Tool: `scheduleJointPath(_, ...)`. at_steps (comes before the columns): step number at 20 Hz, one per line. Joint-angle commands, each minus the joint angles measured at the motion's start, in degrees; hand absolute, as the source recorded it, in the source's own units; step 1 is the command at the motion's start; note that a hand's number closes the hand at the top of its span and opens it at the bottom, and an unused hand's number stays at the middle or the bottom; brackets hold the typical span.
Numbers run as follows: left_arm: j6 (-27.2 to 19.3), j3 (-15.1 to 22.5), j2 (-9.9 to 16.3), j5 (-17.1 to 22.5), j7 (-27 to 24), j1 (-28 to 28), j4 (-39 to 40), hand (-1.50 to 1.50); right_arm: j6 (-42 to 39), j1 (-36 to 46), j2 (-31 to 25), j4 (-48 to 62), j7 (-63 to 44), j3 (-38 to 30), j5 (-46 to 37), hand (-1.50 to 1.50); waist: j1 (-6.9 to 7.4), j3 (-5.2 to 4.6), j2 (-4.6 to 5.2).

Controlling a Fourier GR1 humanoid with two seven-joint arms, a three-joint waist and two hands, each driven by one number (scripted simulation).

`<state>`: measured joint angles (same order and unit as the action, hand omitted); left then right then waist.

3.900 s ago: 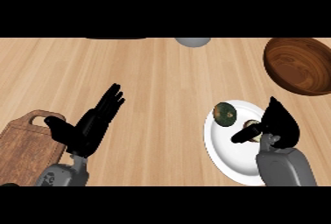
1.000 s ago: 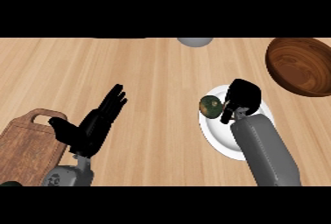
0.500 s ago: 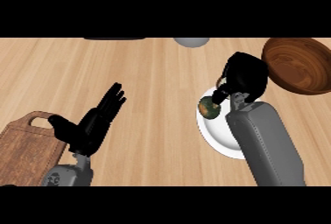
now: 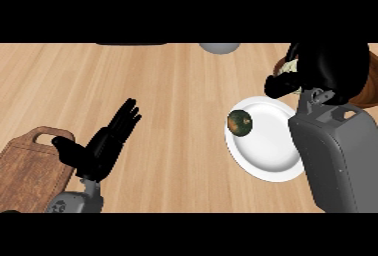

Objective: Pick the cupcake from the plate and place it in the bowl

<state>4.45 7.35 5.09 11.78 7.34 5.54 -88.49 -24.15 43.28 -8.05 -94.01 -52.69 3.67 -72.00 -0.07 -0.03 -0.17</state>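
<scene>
Single head view, steeply down, close over wooden counter

A light wooden counter with lengthwise grain fills the view under even light. A darker wooden cutting board lies on its lower left part, handle hole toward the counter's far edge.
</scene>
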Motion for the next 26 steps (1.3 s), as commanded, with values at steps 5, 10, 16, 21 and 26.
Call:
scheduleJointPath(5,1.04,-2.11,0.5,1.14,2.07,1.26,-1.23,0.0,2.3,5.6,-2.91,5.24,-0.13,-6.18,-0.88,1.5,0.36,0.01,0.18)
scheduleJointPath(10,-2.1,1.17,-2.86,-2.6,1.84,2.0,0.25,0.0,11.87,6.05,-9.88,16.81,9.61,-13.69,2.04,1.5,0.62,0.04,0.39)
scheduleJointPath(16,0.3,0.3,-0.98,-0.44,4.85,1.18,-3.68,0.0,21.26,6.6,-16.54,30.29,20.38,-19.99,5.46,1.5,1.0,0.06,0.42)
scheduleJointPath(21,-0.4,2.49,-3.18,-2.92,1.97,0.92,-1.55,0.0,29.8,10.92,-21.29,46.66,26.5,-22.1,3.87,1.5,1.65,0.07,0.76)
scheduleJointPath(26,0.84,0.55,-2.11,-1.68,1.88,3.1,-0.47,0.0,37.4,13.4,-24.73,61.86,31.11,-22.86,1.06,1.5,3.33,0.15,1.57)
